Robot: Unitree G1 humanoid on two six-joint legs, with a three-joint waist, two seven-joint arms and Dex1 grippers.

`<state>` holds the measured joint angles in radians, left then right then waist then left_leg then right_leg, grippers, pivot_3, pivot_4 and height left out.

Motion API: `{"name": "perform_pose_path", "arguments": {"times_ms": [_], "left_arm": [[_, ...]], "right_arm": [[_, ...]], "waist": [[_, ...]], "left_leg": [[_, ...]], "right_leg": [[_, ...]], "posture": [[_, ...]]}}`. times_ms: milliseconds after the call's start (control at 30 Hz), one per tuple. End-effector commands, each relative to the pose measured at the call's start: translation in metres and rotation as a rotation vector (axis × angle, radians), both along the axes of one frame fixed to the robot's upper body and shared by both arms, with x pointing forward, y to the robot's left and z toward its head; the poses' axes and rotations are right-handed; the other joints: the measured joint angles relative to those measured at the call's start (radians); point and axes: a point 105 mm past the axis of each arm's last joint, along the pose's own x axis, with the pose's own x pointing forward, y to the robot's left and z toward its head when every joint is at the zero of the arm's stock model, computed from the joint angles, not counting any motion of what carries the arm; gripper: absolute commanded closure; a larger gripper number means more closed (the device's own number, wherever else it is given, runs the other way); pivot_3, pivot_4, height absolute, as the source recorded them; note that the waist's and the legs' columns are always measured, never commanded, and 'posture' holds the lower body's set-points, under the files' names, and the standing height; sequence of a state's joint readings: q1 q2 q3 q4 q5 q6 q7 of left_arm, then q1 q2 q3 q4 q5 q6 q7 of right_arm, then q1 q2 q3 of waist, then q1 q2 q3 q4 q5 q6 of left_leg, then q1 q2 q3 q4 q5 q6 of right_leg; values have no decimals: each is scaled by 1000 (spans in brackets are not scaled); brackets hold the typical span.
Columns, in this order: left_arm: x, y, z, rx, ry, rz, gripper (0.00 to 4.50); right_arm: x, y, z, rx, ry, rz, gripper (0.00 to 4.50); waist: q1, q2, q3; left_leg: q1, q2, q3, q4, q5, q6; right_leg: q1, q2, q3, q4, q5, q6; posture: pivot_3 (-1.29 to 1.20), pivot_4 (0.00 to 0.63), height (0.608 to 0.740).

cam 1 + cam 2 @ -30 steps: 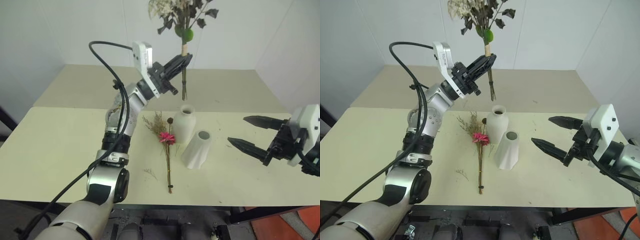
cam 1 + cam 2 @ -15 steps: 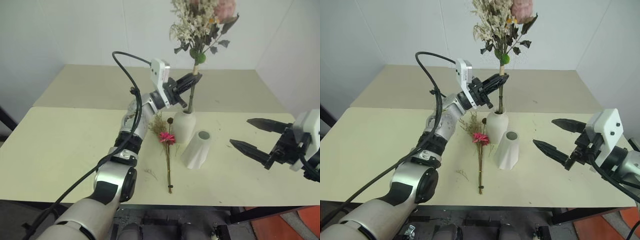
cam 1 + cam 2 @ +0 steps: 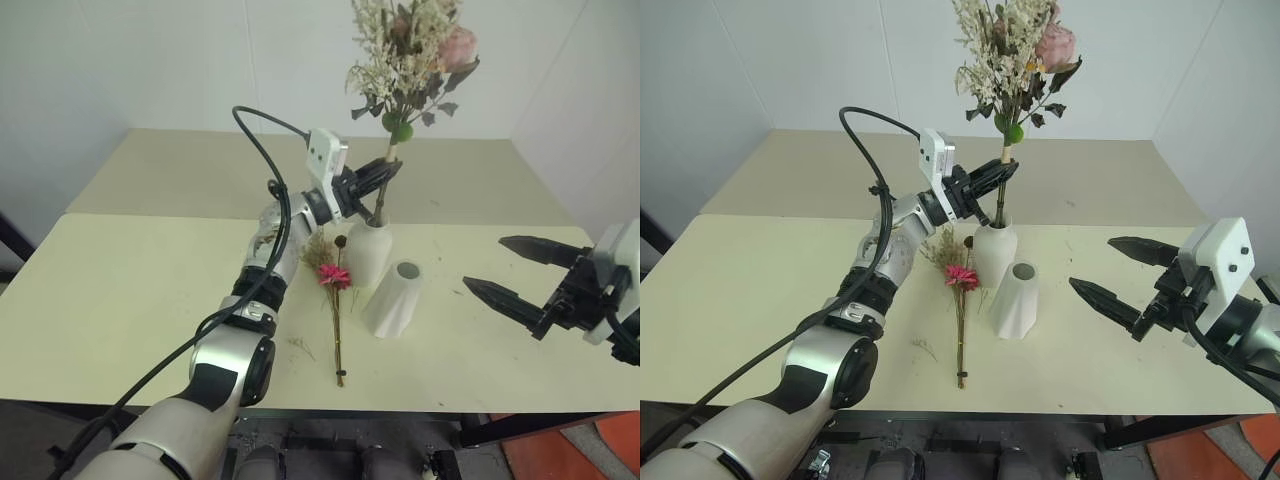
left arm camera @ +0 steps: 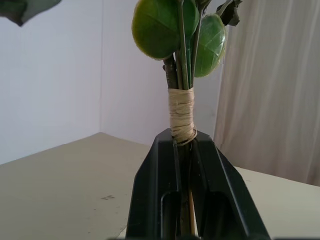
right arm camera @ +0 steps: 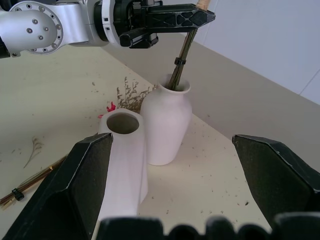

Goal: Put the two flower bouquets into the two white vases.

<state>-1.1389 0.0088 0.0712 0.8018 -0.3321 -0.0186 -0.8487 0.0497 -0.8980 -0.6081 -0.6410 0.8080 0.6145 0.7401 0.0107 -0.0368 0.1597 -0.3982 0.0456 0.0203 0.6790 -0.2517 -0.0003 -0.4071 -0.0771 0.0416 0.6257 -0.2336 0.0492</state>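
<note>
My left gripper (image 3: pixel 385 172) is shut on the stems of the bushy bouquet (image 3: pixel 410 50), just below their twine wrap (image 4: pixel 181 115). The stem ends reach down into the mouth of the bottle-shaped white vase (image 3: pixel 370 250), which stands upright. Its cream sprigs and pink rose rise high above the vase. The cone-shaped white vase (image 3: pixel 397 298) stands right beside it, nearer to me, with nothing in its mouth. The slim bouquet (image 3: pixel 335 290) with the bright pink flower lies flat on the table just left of both vases. My right gripper (image 3: pixel 486 262) hovers open to the right of the vases, holding nothing.
The vases stand on a pale yellow table (image 3: pixel 120 290), with a second table (image 3: pixel 200 170) pushed against its far edge. White walls close in behind and at the right. A black cable (image 3: pixel 260 130) loops over my left arm. Dried crumbs (image 3: pixel 300 345) lie near the slim bouquet.
My left gripper has come down and toward the bottle-shaped vase with the bushy bouquet; the stems, which hung above and behind the vase, now stand in its mouth. The right gripper held still.
</note>
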Motion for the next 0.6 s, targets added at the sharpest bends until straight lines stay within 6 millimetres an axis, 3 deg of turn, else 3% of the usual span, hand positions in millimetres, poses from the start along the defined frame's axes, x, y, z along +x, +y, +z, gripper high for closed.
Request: {"name": "perform_pose_path", "arguments": {"times_ms": [33,267,433,600], "left_arm": [[0,-2,6,11,-40,19,4441],[2,-6,-7,75,-17,35,4441],[-1,-8,-15,122,6,-1,2846],[-10,7,-17,133,-19,-12,1192]], "right_arm": [[-4,2,11,-13,-50,2,0],[-4,2,9,-10,-47,-3,0],[-5,2,9,-7,-48,-9,0],[-6,2,8,-4,-44,-11,0]], "waist": [[0,0,0],[0,0,0],[0,0,0],[-5,0,0]], "left_leg": [[0,0,0,0,0,0],[0,0,0,0,0,0],[0,0,0,0,0,0],[0,0,0,0,0,0]], "right_leg": [[0,0,0,0,0,0],[0,0,0,0,0,0],[0,0,0,0,0,0],[0,0,0,1,0,0]], "posture": [[0,150,740],[0,150,740],[0,150,740],[0,150,740]]}}
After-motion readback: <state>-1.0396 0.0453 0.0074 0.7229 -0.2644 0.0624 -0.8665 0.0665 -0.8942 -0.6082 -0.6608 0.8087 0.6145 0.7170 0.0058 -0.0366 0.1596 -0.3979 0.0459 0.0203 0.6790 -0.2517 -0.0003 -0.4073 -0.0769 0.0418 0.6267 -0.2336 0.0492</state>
